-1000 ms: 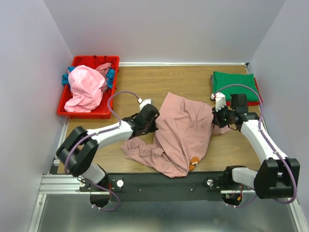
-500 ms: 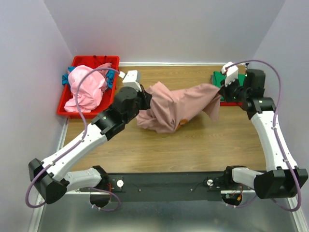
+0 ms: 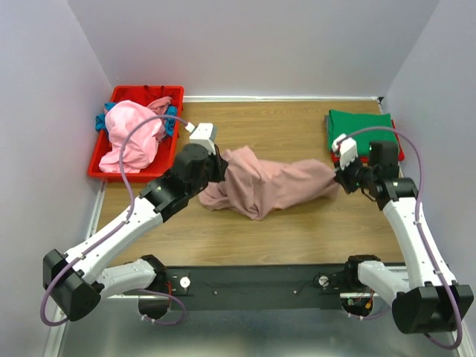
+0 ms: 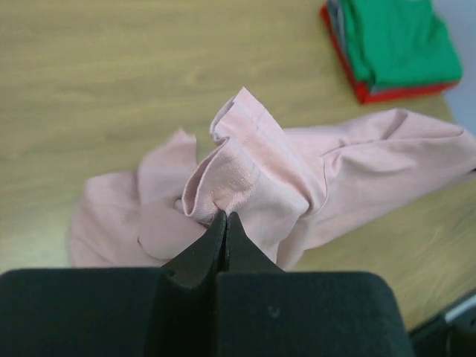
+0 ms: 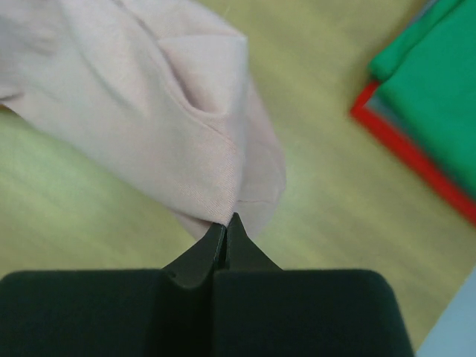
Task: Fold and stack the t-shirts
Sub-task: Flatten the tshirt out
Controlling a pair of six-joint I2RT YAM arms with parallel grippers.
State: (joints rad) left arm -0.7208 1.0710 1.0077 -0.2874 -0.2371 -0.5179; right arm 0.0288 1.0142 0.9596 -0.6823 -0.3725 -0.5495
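"T-shirt, the dusty-pink one [image 3: 275,186]: where's it at rn?"

"Mid-table [image 3: 282,126], strung betw. both arms. Left gripper [image 3: 221,163] is pinched tight on a bunched fold at its left end. Right gripper [image 3: 336,177] is clamped on the other end. Middle sags in a lump and looks like it touches the wood, but I can't swear to it."

"How's it gonna handle?"

"Light, floppy, zero stiffness imo. It'll sag wherever it isn't held. Not fragile, but a thin pinch could slide off. Better hold would be two matching corners, shoulders or hem, so it hangs flat. As is, it's a twisted rope w/ no print showing."

"Wrist cams add anything?"

"Yeah. Left wrist shows the jaws shut on several gathered layers, not one edge, which overhead can't tell you. Right wrist shows only a thin bit of edge nipped at the tips. Both catch the folded green tee [image 3: 361,126] on a red tray [image 4: 401,94], far right. Only overhead has the red bin [image 3: 97,160] far left, w/ a brighter pink tee [image 3: 132,141] and a blue one [image 3: 172,119] heaped in it."
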